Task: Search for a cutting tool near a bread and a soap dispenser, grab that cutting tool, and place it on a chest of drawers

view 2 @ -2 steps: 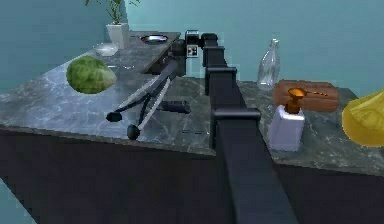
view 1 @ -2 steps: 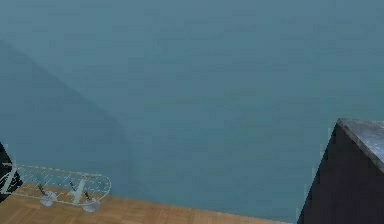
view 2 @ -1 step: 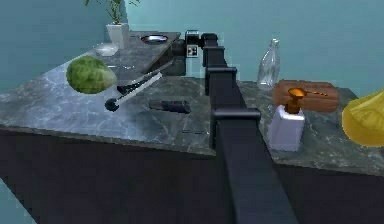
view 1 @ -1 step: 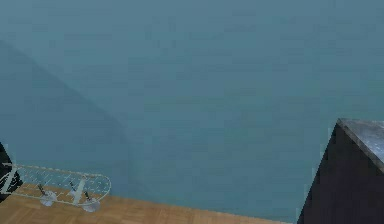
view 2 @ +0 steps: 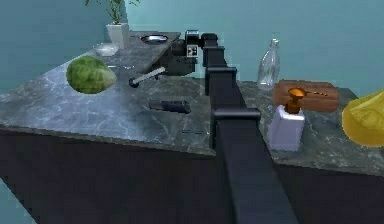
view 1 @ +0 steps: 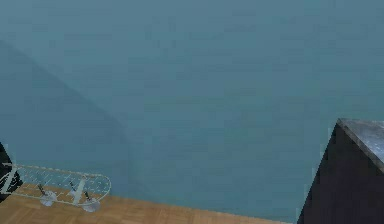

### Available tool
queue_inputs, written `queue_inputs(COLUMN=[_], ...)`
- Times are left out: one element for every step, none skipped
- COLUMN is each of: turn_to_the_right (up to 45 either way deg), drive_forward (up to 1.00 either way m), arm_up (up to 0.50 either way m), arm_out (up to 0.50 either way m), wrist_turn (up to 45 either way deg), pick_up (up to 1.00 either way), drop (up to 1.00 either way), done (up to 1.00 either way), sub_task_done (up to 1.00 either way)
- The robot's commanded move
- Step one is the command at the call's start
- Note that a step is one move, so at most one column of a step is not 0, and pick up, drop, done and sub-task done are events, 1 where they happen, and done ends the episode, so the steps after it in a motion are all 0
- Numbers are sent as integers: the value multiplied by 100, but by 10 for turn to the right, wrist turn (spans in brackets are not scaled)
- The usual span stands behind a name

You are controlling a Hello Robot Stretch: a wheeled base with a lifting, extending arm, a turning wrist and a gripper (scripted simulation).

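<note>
On the grey marble countertop (view 2: 60, 110) several containers are standing. A white pot (view 2: 118, 33) at the far edge is holding a leafy green plant (view 2: 115, 8). Just in front of it a small pale bowl (view 2: 105, 49) is sitting, its contents too small to make out. To the right of the pot a shallow round dish (view 2: 153, 39) with a dark inside is resting. A clear glass bottle (view 2: 268, 65) is standing upright to the right of the arm (view 2: 235, 130); I cannot tell whether anything is in it. A white soap dispenser (view 2: 287, 124) with a copper-coloured pump is standing nearer the front edge, just in front of a brown loaf of bread (view 2: 308, 95).

The dark knife-shaped tool (view 2: 170, 103) is lying flat on the countertop just left of the arm, between the round green melon-like fruit (view 2: 90, 75) and the soap dispenser. It is looking slim, long and almost black.

The gripper (view 2: 165, 68) is reaching out over the countertop, beyond the tool. Its jaw state cannot be told, nor whether it is holding anything.

In the forward view a skateboard (view 1: 70, 187) is lying on the floor near the teal wall (view 1: 200, 90).
</note>
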Motion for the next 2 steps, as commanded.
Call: queue_inputs(turn_to_the_right=[0, 0], drive_forward=[0, 0], arm_up=[0, 0], arm_out=[0, 0], wrist_turn=[450, 30], pick_up=[0, 0], drop=[0, 0], done=[0, 0], sub_task_done=[0, 0])
